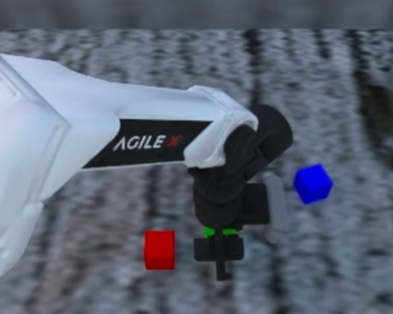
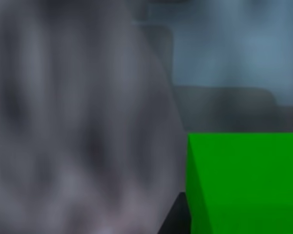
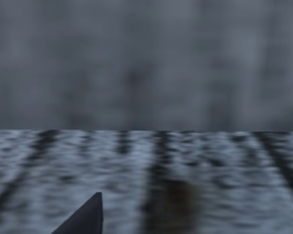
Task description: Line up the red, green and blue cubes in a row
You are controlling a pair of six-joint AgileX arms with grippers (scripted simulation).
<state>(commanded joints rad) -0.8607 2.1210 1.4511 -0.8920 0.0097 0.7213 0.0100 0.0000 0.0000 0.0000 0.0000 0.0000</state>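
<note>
My left gripper (image 1: 220,245) hangs over the front middle of the table, shut on the green cube (image 1: 219,231), which shows only as a green sliver under the black hand. In the left wrist view the green cube (image 2: 244,185) fills the corner, with one dark fingertip (image 2: 178,217) against its side. The red cube (image 1: 159,249) lies on the table just left of the gripper, apart from it. The blue cube (image 1: 312,183) sits farther right and a little farther back. My right arm is outside the top view; its gripper (image 3: 129,222) shows one dark fingertip (image 3: 88,219) over bare table.
The white left arm (image 1: 85,144) reaches in from the left edge across the middle of the grey mottled table (image 1: 354,261). A dark patch (image 1: 380,108) marks the table at the back right. A grey wall (image 3: 146,63) stands beyond the table's far edge.
</note>
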